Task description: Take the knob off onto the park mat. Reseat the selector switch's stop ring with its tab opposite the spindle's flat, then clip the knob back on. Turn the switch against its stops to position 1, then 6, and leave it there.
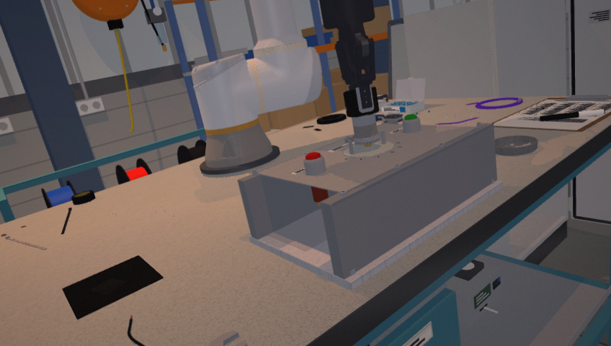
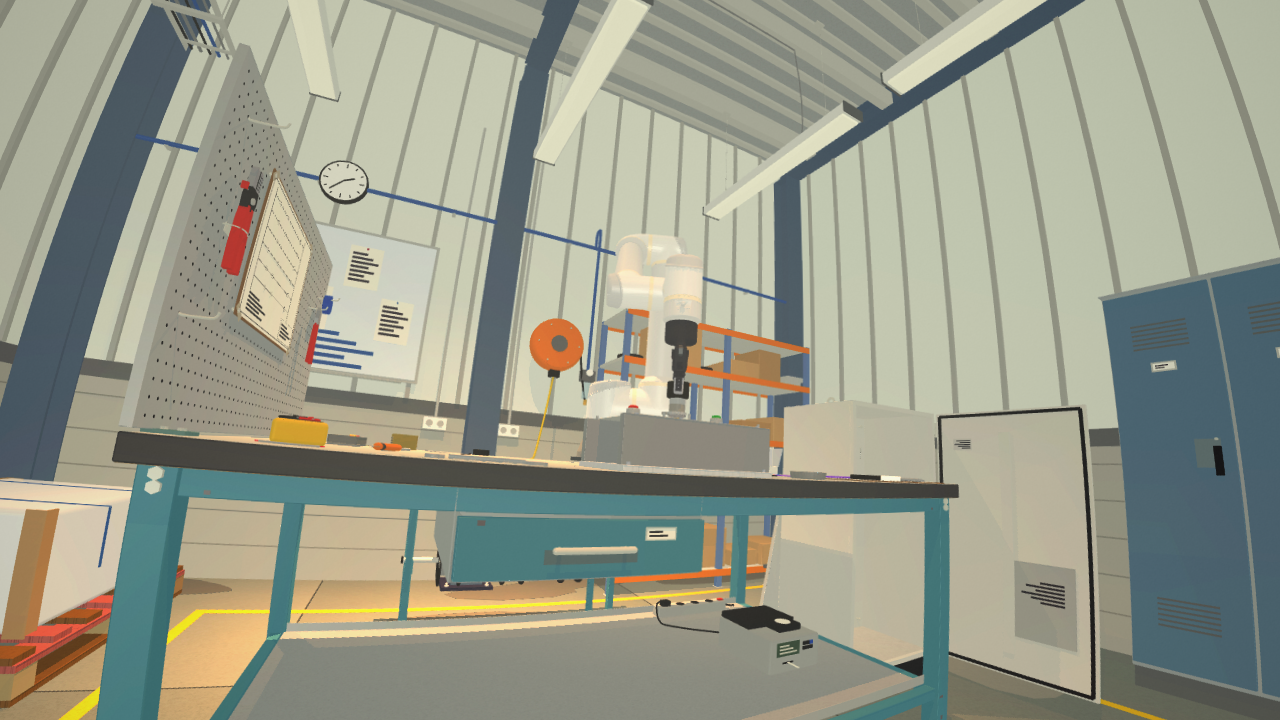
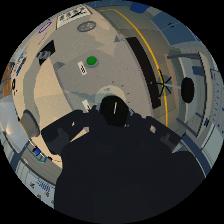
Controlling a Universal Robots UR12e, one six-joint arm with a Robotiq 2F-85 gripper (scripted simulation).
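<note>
The knob (image 3: 114,110) of the selector switch (image 1: 364,143) is black on top with a white pointer line, and I grip it with my gripper (image 1: 362,124) straight down over the pale dial plate on the grey panel box (image 1: 373,184). Tick marks ring the dial. A red button (image 1: 313,156) sits to one side of the switch and a green button (image 3: 91,60) to the other. The stop ring is hidden under the knob. A black park mat (image 3: 47,52) lies on the bench behind the box, with a small dark part on it.
The arm's own base (image 1: 238,145) stands close behind the box. A grey round tray (image 1: 516,144), a clipboard with a pen (image 1: 566,113) and a purple cable loop (image 1: 499,103) lie to the right. Another black mat (image 1: 112,285) lies on the near left bench.
</note>
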